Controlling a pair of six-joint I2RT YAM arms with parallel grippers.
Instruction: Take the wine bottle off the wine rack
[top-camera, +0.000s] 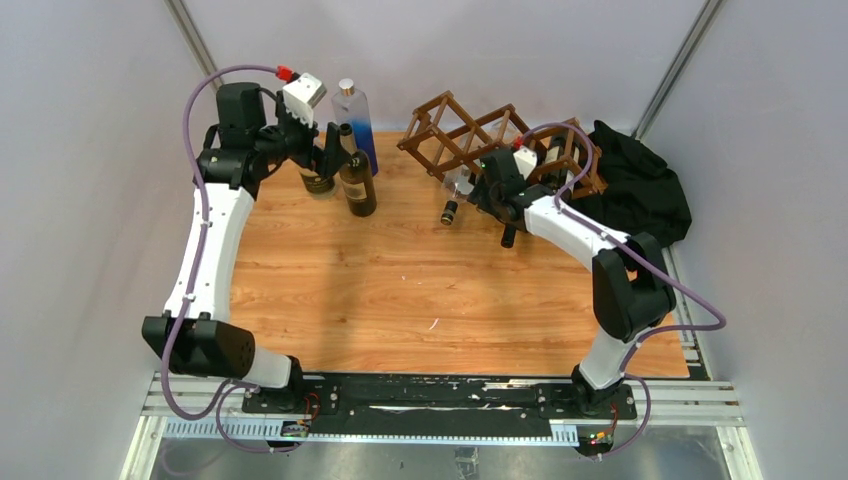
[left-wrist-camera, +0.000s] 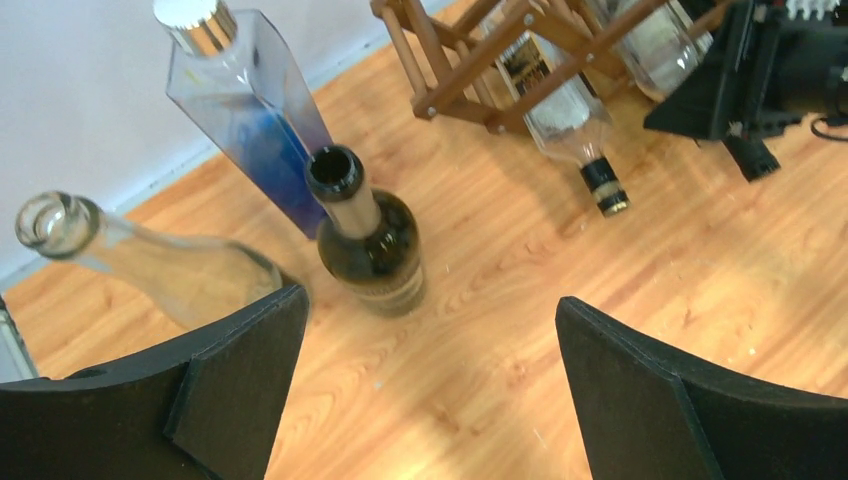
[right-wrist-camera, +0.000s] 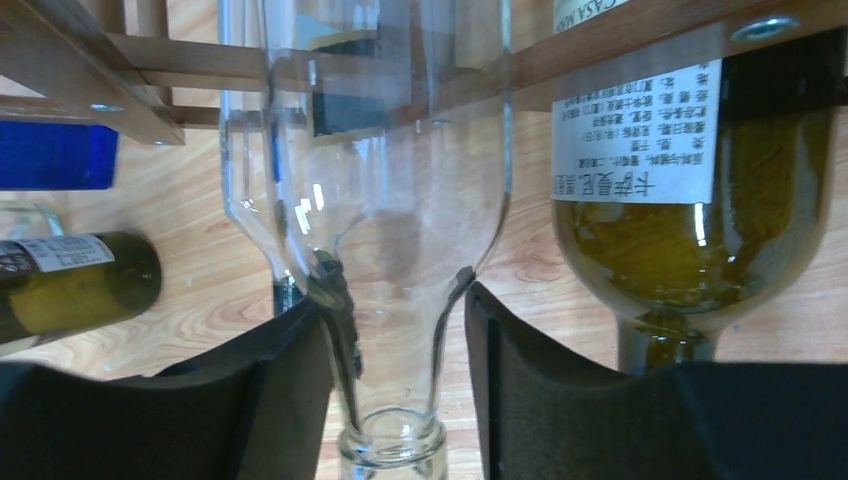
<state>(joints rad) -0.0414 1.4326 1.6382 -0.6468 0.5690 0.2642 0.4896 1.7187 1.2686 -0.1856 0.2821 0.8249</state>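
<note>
The brown wooden wine rack (top-camera: 445, 125) (left-wrist-camera: 470, 50) (right-wrist-camera: 620, 45) stands at the back of the table. A clear, uncapped wine bottle (right-wrist-camera: 380, 180) (left-wrist-camera: 655, 40) lies in it, neck pointing out. My right gripper (top-camera: 492, 188) (right-wrist-camera: 397, 300) is at the rack with a finger close on each side of that neck; the tips meet the flaring shoulder, and lower down a narrow gap shows. The top view hides this neck under the gripper. My left gripper (top-camera: 338, 150) (left-wrist-camera: 430, 300) is open wide and empty at the back left.
An olive-green labelled bottle (right-wrist-camera: 690, 240) and a clear black-capped bottle (top-camera: 450, 212) (left-wrist-camera: 570, 110) also lie in the rack. A dark bottle (top-camera: 358, 182) (left-wrist-camera: 372, 240), a blue-tinted bottle (top-camera: 353, 115) (left-wrist-camera: 250, 110) and a clear bottle (left-wrist-camera: 150, 265) stand by the left gripper. Black cloth (top-camera: 640, 185) lies right.
</note>
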